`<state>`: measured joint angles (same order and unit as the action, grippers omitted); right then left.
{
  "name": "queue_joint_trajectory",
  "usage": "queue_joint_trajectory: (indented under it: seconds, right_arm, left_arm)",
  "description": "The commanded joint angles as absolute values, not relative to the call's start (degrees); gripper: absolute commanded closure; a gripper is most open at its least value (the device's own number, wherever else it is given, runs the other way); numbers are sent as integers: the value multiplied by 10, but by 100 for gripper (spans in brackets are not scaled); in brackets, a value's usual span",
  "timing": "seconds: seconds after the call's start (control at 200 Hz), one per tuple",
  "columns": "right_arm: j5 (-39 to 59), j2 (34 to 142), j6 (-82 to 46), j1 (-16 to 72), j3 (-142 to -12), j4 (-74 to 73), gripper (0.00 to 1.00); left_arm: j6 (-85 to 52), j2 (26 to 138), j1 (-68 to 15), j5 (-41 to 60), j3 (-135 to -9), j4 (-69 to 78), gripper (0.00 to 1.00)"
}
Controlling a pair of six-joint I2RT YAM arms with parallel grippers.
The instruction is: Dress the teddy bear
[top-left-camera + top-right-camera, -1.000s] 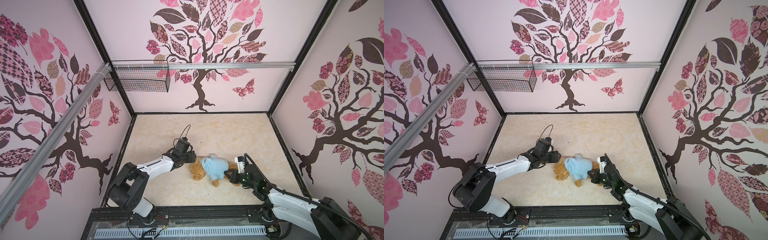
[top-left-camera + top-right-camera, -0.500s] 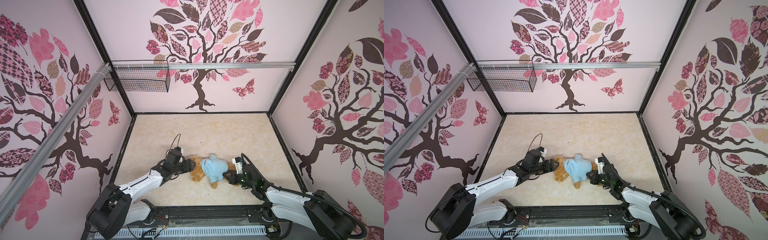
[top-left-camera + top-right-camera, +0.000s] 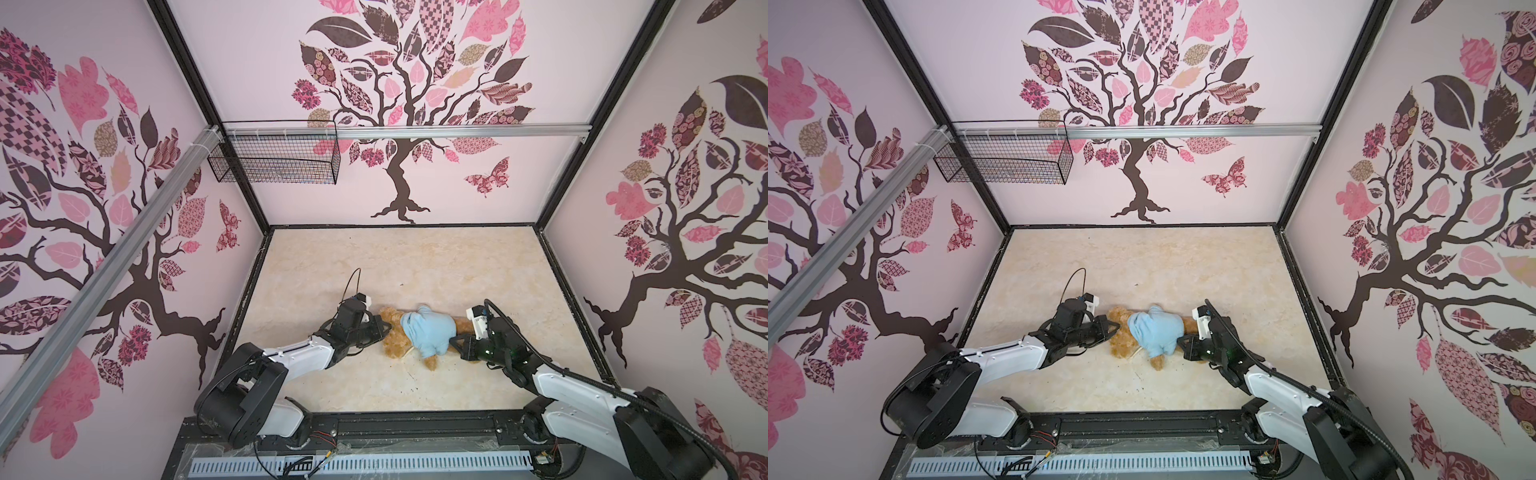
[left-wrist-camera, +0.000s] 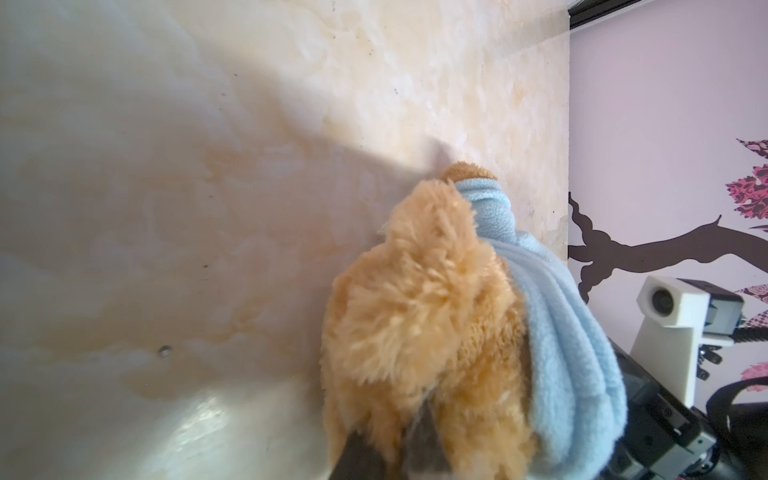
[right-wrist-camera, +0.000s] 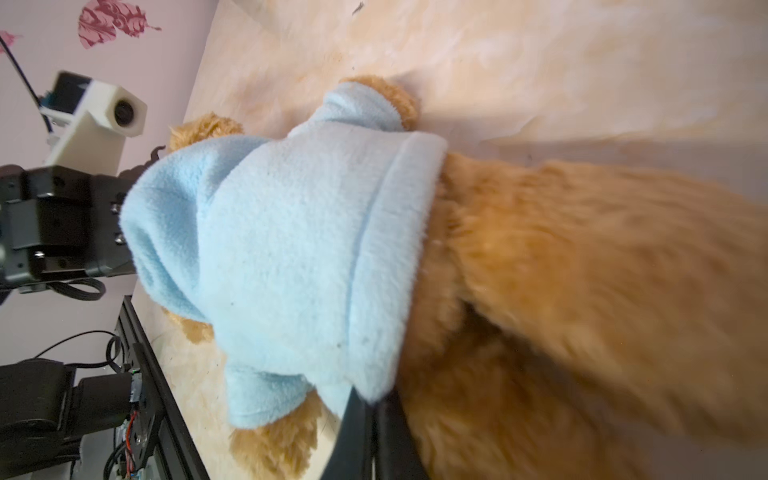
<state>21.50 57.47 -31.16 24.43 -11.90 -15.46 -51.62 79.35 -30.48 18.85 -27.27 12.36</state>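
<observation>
1. Top views: the teddy bear (image 3: 394, 348) lies on the surface (image 3: 415, 266) near its front edge, between the two arms. A blue hoodie (image 3: 428, 332) covers its trunk.
2. Left wrist view: the left gripper (image 4: 415, 444) is closed into the fur at the head end. This fur is soft and will give.
3. Right wrist view: the right gripper (image 5: 374, 432) pinches the hoodie hem. The bear looks light and floppy, so a limb or the hem is a safer hold than loose fur.

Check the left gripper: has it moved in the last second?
Yes. The left gripper has come slightly toward the front edge of the table, away from the back wall, and grips the bear by the head.
</observation>
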Motion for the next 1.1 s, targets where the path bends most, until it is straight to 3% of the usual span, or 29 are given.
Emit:
queue_joint_trajectory:
  seconds: [0.0, 0.135, 0.305, 0.38, 0.46, 0.605, 0.725, 0.93, 1.095]
  right_arm:
    - [236, 539, -299, 204, -121, -75, 100]
    - [240, 550, -319, 204, -106, -97, 100]
    - [291, 679, -311, 204, -133, -152, 100]
    - [293, 694, -267, 204, -178, -95, 89]
    - [265, 638, -234, 211, -192, -63, 81]
    - [135, 508, -186, 299, -193, -61, 66]
    - [28, 475, -113, 407, -206, -70, 58]
    - [-157, 556, 24, 607, -261, -90, 41]
    - [-252, 656, 59, 701, -303, -103, 28]
  left_arm:
    - [-478, 770, -277, 180, -268, 60, 100]
    - [-468, 769, -257, 179, -272, 34, 100]
    - [-469, 788, -256, 235, -287, 48, 100]
    - [-473, 776, -256, 244, -292, 41, 100]
    - [-466, 753, -256, 240, -307, 3, 100]
    - [-454, 718, -255, 207, -347, -91, 100]
    - [-440, 707, -247, 205, -395, -168, 100]
    - [-414, 704, -227, 219, -474, -269, 100]
    - [-439, 704, -231, 219, -491, -269, 100]
